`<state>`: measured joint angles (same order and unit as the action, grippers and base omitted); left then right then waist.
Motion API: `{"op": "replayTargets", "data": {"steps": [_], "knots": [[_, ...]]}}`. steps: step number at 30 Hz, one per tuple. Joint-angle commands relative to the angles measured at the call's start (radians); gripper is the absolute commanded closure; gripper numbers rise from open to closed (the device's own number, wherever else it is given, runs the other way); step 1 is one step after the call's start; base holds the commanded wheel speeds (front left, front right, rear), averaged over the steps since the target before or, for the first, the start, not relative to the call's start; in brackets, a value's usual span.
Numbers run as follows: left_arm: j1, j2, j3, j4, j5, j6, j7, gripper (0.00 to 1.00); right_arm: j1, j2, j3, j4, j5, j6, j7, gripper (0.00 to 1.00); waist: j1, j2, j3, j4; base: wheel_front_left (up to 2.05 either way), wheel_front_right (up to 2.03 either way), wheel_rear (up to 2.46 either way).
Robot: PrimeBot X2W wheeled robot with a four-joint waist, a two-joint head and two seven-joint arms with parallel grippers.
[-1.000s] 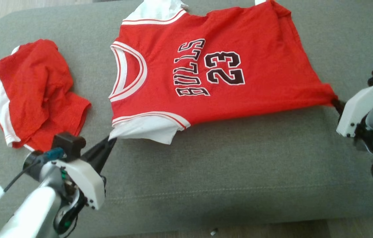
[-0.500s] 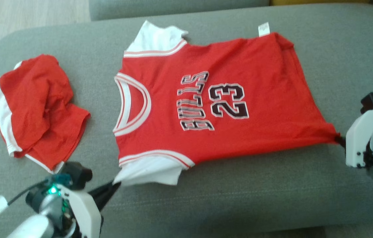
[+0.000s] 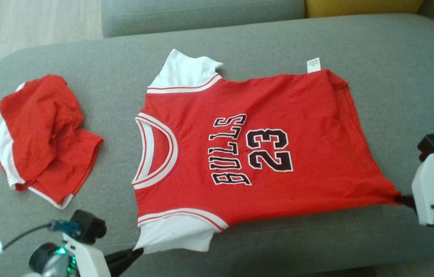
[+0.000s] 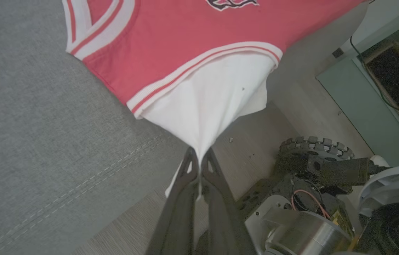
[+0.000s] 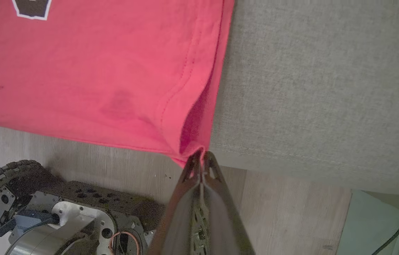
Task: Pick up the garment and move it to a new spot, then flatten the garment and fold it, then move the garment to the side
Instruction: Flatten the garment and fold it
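The red jersey (image 3: 255,154) lies spread face up around the middle of the grey sofa seat (image 3: 297,246). Its collar is to the left and its hem to the right, and "BULLS" and "23" read sideways across the chest. Its near edge is stretched between the two grippers.

The left gripper (image 3: 134,254), at the near left, has its two dark fingers pressed together on the tip of the near white sleeve. In the left wrist view the white cloth is drawn to a point between them. The right gripper (image 3: 401,199), at the near right, is clamped on the near corner of the red hem, which is pulled into a peak toward it.

The far sleeve rests flat on the seat, and a small white tag (image 3: 314,64) sticks out at the far hem corner. A crumpled pair of red shorts (image 3: 43,134) with white trim lies on the seat to the left, apart from the jersey. Wooden floor (image 3: 28,23) shows at the far left, and a yellow cushion (image 3: 359,5) at the far right.
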<state>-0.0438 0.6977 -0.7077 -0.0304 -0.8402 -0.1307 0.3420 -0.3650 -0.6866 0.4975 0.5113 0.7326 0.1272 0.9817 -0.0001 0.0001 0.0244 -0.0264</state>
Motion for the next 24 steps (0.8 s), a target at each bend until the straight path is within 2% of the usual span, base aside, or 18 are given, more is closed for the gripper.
{"op": "replayTargets", "data": {"steps": [1, 10, 17, 24], "knots": [[-0.052, 0.051, 0.061, -0.040, -0.008, 0.007, 0.000, 1.00, -0.011, -0.055, -0.009, -0.056, 0.009, 0.003, 0.007, 1.00, 0.0001, -0.0001, 0.010, -0.005, 0.00, 0.00, 0.00], [-0.138, 0.047, 0.144, -0.079, -0.033, 0.046, -0.026, 1.00, -0.056, -0.042, -0.073, -0.124, -0.020, 0.003, 0.036, 1.00, 0.0001, -0.0001, 0.069, -0.013, 0.00, 0.00, 0.00], [-0.233, 0.035, 0.158, -0.067, -0.028, 0.041, -0.005, 1.00, -0.123, -0.016, -0.099, -0.119, -0.049, 0.003, 0.044, 1.00, 0.0001, -0.0001, 0.101, -0.011, 0.00, 0.00, 0.00], [-0.342, -0.005, 0.146, -0.003, -0.015, 0.032, 0.013, 1.00, -0.209, 0.033, -0.105, -0.075, -0.105, 0.003, 0.031, 1.00, 0.0001, -0.0001, 0.149, -0.010, 0.00, 0.00, 0.00]]}}
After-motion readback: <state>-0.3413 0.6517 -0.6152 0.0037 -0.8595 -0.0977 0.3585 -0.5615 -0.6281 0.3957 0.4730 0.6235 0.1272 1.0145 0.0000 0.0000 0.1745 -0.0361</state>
